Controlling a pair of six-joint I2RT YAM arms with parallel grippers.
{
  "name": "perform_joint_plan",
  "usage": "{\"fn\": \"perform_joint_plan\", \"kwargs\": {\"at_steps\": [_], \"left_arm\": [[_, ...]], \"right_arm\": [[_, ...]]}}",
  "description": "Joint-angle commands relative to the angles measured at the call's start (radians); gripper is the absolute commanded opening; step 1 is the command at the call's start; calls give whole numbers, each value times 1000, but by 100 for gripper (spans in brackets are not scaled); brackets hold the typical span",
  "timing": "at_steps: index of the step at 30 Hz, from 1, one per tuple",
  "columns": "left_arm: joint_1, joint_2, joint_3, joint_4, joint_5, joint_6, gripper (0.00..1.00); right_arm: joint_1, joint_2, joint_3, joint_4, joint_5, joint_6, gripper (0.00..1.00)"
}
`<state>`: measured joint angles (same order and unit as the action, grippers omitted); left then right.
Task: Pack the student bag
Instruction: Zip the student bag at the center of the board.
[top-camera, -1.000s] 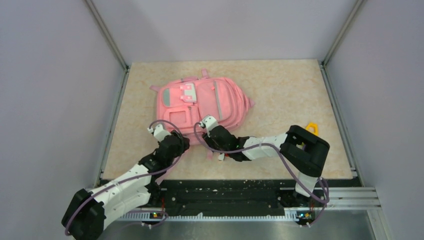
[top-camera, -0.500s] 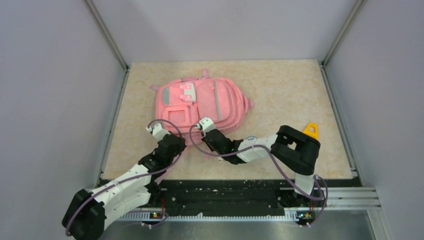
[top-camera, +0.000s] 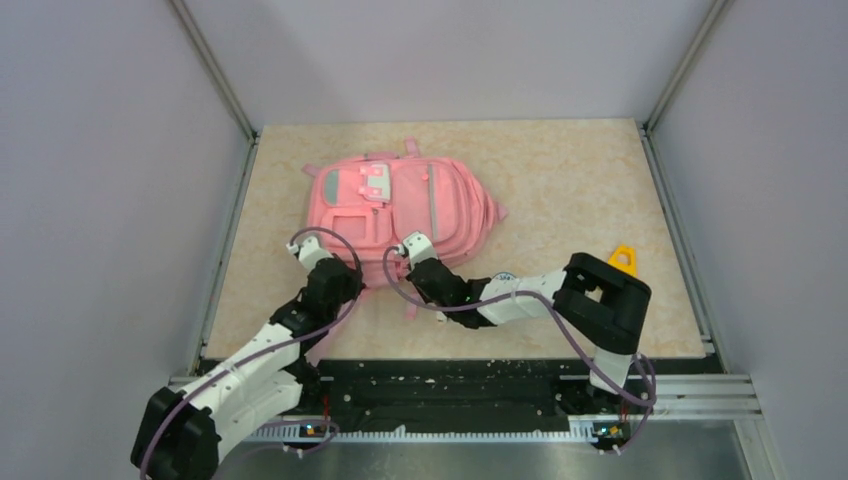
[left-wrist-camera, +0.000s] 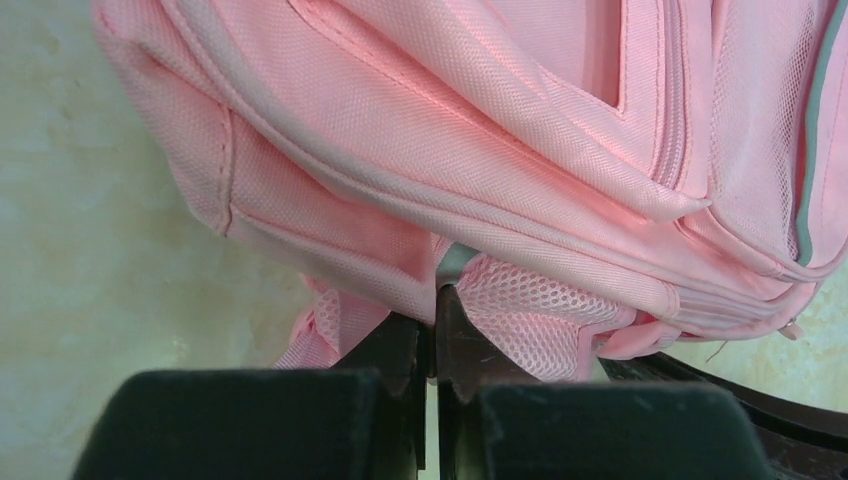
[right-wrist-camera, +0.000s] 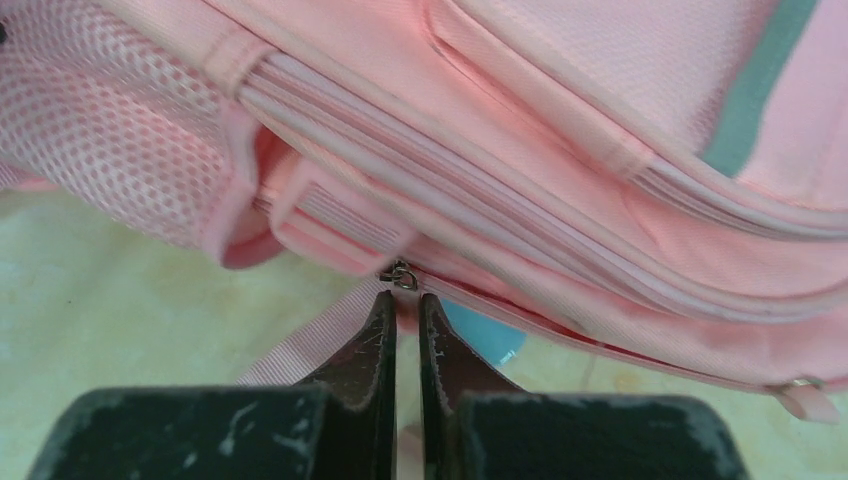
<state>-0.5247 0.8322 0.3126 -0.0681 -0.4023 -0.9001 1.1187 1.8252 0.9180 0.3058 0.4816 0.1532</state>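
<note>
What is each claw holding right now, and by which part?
Left claw pinches the big pink fabric backpack at its lower edge by the mesh strap; right claw appears to grip its zipper pull.

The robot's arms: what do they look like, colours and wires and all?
Both the left arm and the right arm are white tubes linked by chunky black joint housings. A greyish-purple cable loops loosely along each one. Each arm ends in two flat black fingers. The right pair looks scratched and flecked with pale marks.
</note>
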Motion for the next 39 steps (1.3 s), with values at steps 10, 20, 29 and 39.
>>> {"fn": "perform_joint_plan", "kwargs": {"at_steps": [10, 20, 29, 39], "left_arm": [[374, 71, 184, 42, 147, 256, 0], [501, 238, 310, 107, 277, 290, 0], [503, 166, 271, 77, 312, 284, 0], [502, 132, 255, 71, 330, 278, 0]], "right_arm": [[-33, -222, -59, -212, 146, 93, 0], [-90, -249, -39, -193, -152, 76, 1], [-12, -160, 53, -104, -307, 220, 48], [0, -6, 197, -88, -234, 336, 57]]}}
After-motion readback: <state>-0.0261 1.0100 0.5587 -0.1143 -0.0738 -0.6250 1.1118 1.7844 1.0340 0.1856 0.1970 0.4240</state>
